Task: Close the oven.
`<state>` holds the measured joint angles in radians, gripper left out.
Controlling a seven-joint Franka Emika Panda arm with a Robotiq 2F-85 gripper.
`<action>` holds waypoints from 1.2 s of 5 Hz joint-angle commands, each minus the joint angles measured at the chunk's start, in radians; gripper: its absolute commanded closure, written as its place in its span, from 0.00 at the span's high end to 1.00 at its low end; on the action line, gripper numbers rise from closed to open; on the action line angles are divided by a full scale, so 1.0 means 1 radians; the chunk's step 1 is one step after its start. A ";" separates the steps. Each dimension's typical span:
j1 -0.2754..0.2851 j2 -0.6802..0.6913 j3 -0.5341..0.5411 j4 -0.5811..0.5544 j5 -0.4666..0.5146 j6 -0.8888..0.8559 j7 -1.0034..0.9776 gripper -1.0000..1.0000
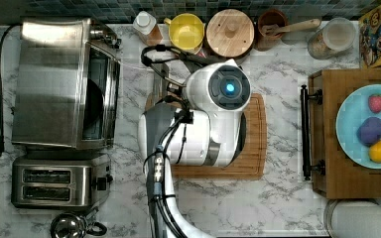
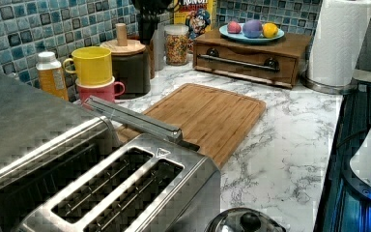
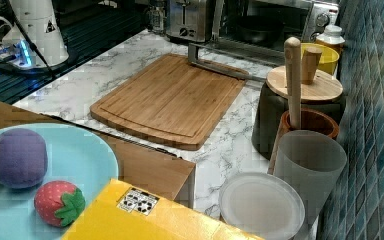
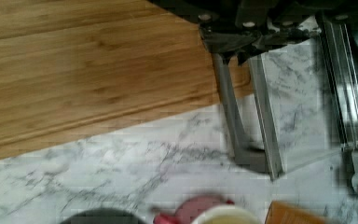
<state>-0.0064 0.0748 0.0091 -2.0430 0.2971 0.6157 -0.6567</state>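
Note:
The steel oven (image 1: 49, 79) stands at the top view's left, with its dark inside showing. Its glass door (image 4: 298, 93) lies dropped open and flat over the marble. The bar handle (image 2: 133, 118) reaches the edge of the wooden cutting board (image 3: 170, 100). From the right view the handle (image 3: 220, 67) lies in front of the open oven (image 3: 270, 20). In the wrist view my gripper (image 4: 242, 46) hangs high above the handle (image 4: 240, 116). In the top view my white arm (image 1: 213, 119) covers the gripper.
A two-slot toaster (image 1: 54, 183) sits beside the oven, with a kettle lid (image 1: 72, 225) past it. Mugs (image 1: 186, 29), a lidded canister (image 1: 229, 32) and jars line the tiled wall. A wooden box (image 1: 327, 148) carries a plate of toy fruit. A paper towel roll (image 2: 340, 41) stands beside it.

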 commanded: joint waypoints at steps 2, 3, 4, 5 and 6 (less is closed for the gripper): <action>-0.067 -0.011 -0.066 -0.211 0.581 0.125 -0.685 0.00; -0.078 0.053 -0.044 -0.185 0.644 0.065 -0.831 0.00; -0.081 0.149 -0.038 -0.134 0.710 0.000 -0.953 0.00; -0.093 0.202 -0.043 -0.109 0.796 -0.052 -1.093 0.00; -0.099 0.242 -0.038 -0.098 0.878 -0.037 -1.175 0.00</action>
<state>-0.1124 0.3494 -0.0385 -2.2422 1.0996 0.5776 -1.7559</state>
